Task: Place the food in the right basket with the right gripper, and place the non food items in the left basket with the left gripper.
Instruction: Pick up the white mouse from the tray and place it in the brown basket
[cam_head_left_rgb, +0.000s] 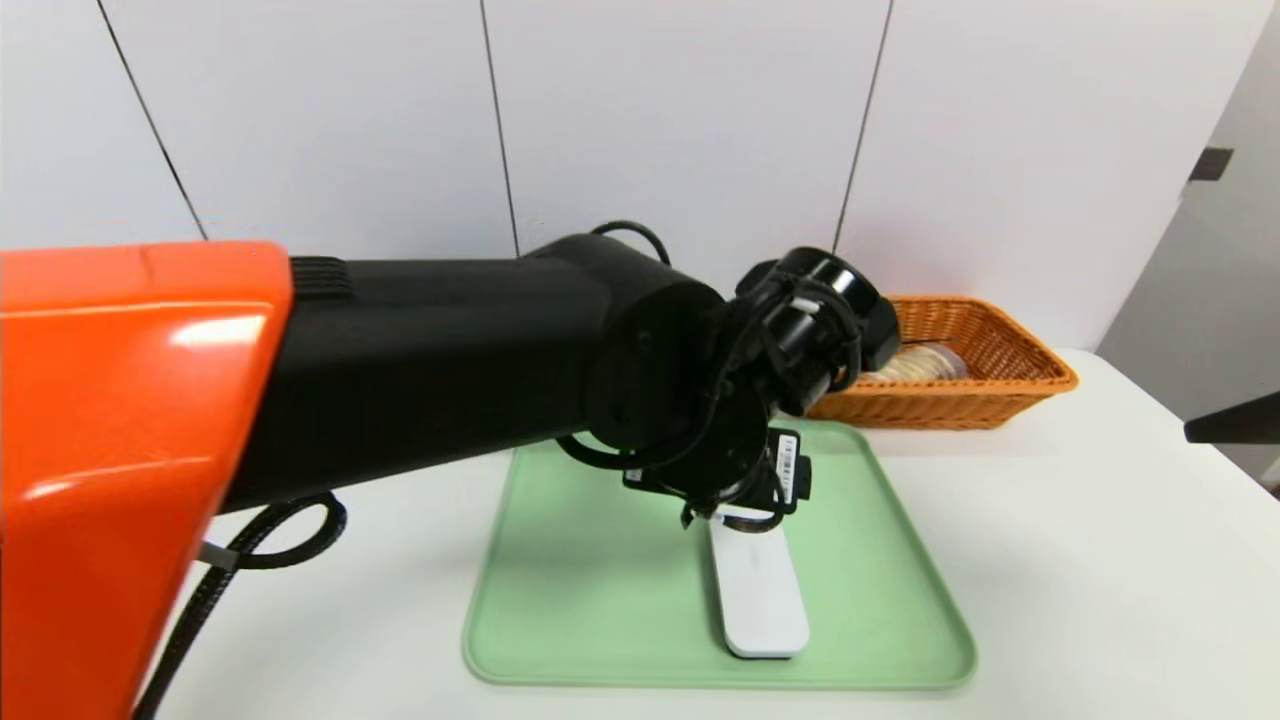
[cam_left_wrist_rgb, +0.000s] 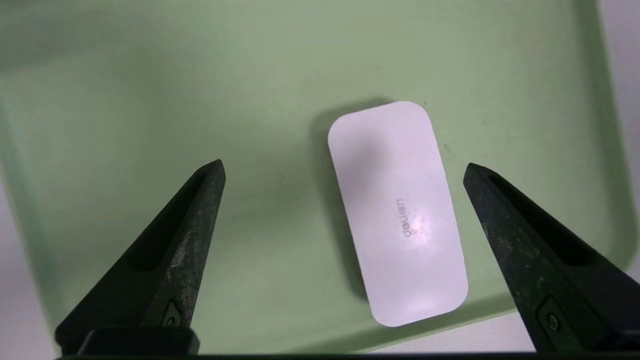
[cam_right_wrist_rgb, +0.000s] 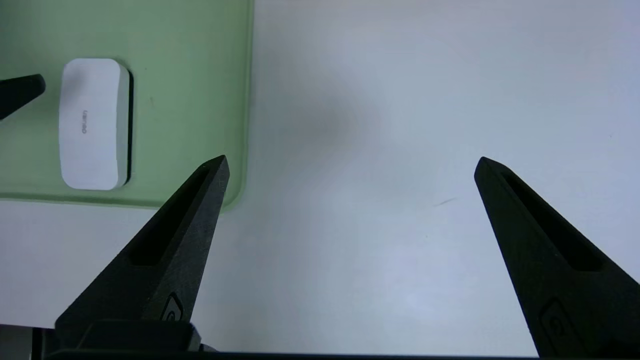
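Note:
A flat white rounded case (cam_head_left_rgb: 757, 590) lies on the green tray (cam_head_left_rgb: 590, 620). My left arm reaches across the head view, and its wrist hangs right over the case's far end. In the left wrist view my left gripper (cam_left_wrist_rgb: 345, 170) is open above the tray, and the case (cam_left_wrist_rgb: 397, 212) lies between its fingers, nearer one of them and untouched. My right gripper (cam_right_wrist_rgb: 351, 161) stands open over bare white table beside the tray's corner, holding nothing. The orange right basket (cam_head_left_rgb: 1000, 385) sits at the back right with a pale ridged piece of food (cam_head_left_rgb: 915, 362) inside, partly hidden. The left basket is hidden.
The white table (cam_head_left_rgb: 1100, 560) spreads right of the tray. White wall panels stand close behind the basket. My left arm's orange and black links cover the left half of the head view. The right wrist view also shows the case (cam_right_wrist_rgb: 92, 122) and a left fingertip (cam_right_wrist_rgb: 20, 92).

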